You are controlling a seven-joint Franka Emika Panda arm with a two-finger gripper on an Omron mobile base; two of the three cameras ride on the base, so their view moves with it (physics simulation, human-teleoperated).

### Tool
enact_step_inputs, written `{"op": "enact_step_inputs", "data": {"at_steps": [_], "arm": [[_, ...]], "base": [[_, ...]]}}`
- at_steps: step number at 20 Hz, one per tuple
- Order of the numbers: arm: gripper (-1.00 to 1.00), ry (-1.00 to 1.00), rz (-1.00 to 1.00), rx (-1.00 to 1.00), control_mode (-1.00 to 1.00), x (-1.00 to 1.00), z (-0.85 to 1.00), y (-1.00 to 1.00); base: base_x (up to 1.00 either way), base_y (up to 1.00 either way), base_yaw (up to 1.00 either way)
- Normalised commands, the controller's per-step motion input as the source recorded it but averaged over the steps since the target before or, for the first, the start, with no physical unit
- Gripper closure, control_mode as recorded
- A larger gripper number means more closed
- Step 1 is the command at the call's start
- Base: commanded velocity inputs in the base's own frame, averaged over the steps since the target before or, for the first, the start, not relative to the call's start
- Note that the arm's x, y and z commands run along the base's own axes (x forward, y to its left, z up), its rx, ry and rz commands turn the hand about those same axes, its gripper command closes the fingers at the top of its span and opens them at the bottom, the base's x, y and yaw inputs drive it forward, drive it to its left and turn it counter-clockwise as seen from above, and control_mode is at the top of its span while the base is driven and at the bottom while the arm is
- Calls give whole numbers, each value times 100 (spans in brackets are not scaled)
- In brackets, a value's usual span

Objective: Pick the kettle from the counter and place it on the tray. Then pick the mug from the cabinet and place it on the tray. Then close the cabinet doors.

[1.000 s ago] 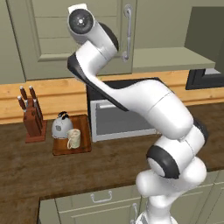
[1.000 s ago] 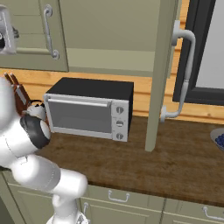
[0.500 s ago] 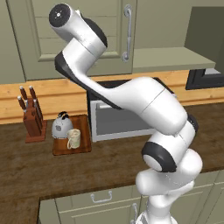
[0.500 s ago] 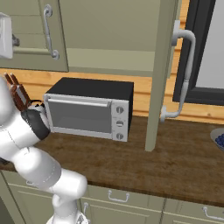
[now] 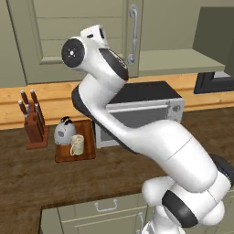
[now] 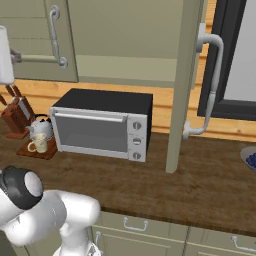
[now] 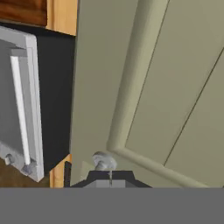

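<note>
You are on the last step: the kettle (image 5: 65, 132) and the mug (image 5: 77, 145) both sit on the tray (image 5: 87, 151), on the counter (image 5: 55, 178) left of the microwave (image 5: 146, 107), with the knife block (image 5: 33, 128) further left. What remains is the cabinet doors. The left door (image 5: 82, 36) looks closed or nearly so, while the right door (image 6: 185, 85) stands swung out, edge-on, in front of the cabinet shelf (image 6: 125, 67). Your gripper (image 7: 110, 177) is pinched fully shut with nothing in it, close against the left door's panel near the foot of its bar handle (image 7: 101, 162). Next, judge whether that door is flush, then swing over to push the right door closed.
</note>
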Motion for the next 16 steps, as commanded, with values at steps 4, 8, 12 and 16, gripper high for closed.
{"op": "enact_step_inputs", "data": {"at_steps": [4, 8, 12, 16], "arm": [[100, -18, 16, -1, -100, -100, 0, -86], [100, 0, 15, 0, -100, -100, 0, -76], [100, 5, 17, 1, -100, -99, 0, -51], [100, 17, 12, 6, -100, -55, 0, -55]], "base": [[0, 0, 0], [0, 0, 0], [0, 0, 0], [0, 0, 0]]}}
